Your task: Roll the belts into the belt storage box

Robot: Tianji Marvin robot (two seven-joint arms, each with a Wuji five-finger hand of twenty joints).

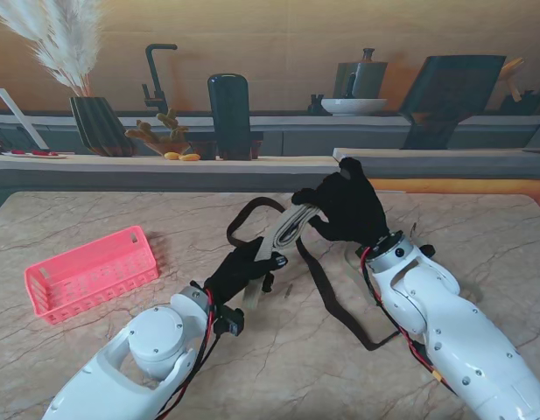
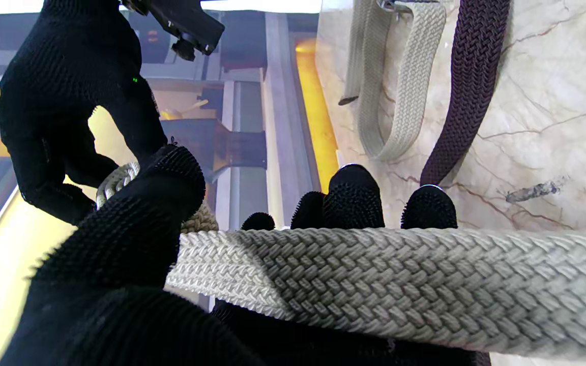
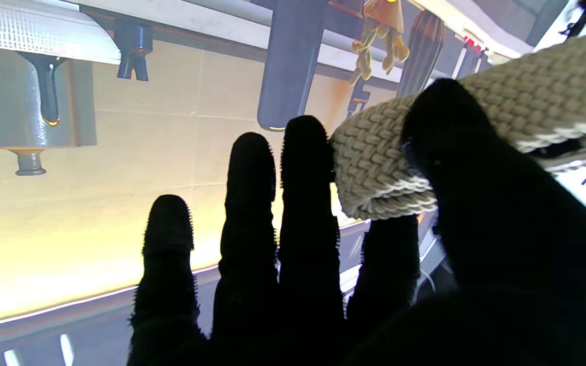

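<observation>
A woven beige belt (image 1: 290,229) is held off the table between my two black-gloved hands. My right hand (image 1: 348,206) pinches its folded end (image 3: 379,168) between the thumb (image 3: 456,152) and a finger. My left hand (image 1: 239,271) grips the strap (image 2: 374,274) nearer to me, with the thumb (image 2: 140,218) on top. The rest of the beige belt (image 2: 400,101) trails on the marble. A dark brown belt (image 1: 335,297) lies under the hands, looped at the far side, with its tail running toward my right arm. The pink slotted storage box (image 1: 90,273) sits at the left, apart from both hands.
The marble table (image 1: 480,227) ends at a raised ledge behind the hands. Beyond it a counter holds a vase with pampas grass (image 1: 99,122), a tall dark container (image 1: 229,114) and a bowl (image 1: 354,106).
</observation>
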